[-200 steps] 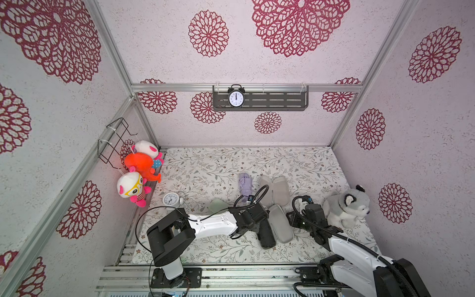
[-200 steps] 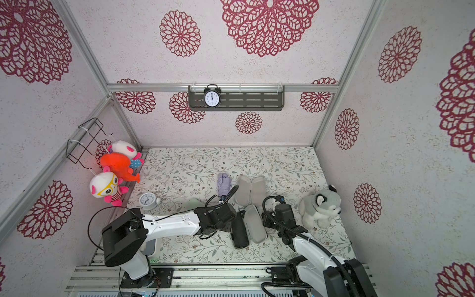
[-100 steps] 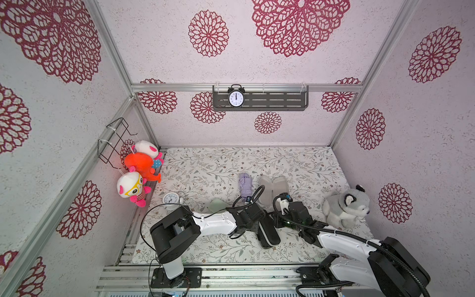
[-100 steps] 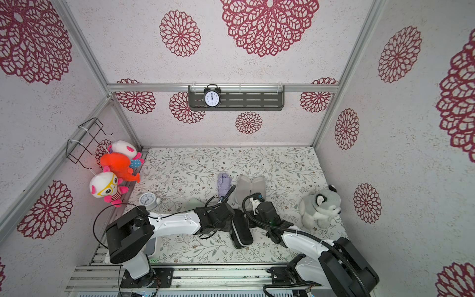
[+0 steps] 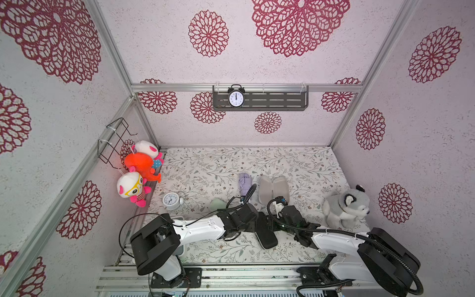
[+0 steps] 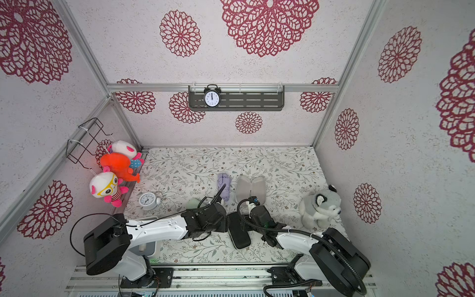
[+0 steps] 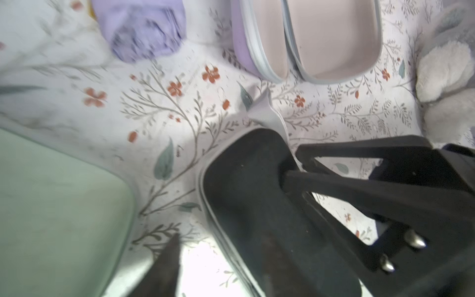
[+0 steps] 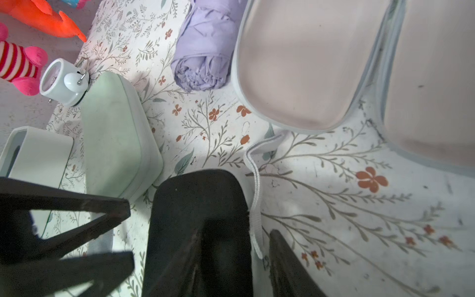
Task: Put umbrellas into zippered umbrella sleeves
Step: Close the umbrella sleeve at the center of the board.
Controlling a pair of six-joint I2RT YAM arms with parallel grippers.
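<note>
You had the shut black oblong clamshell sleeve (image 5: 266,234) lying near-to-far between both arms. The left pincer (image 7: 218,246) stood spread over its left edge, but I could not tell whether the right pincer (image 8: 239,231) gripped it.

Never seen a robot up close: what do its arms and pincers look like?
The left arm and right arm match: white shells, black joints, chunky black bases. The left gripper and right gripper are black, their slim fingers cut into open triangles. Thin black cables loop alongside; the right arm carries a ribbed black hose.
</note>
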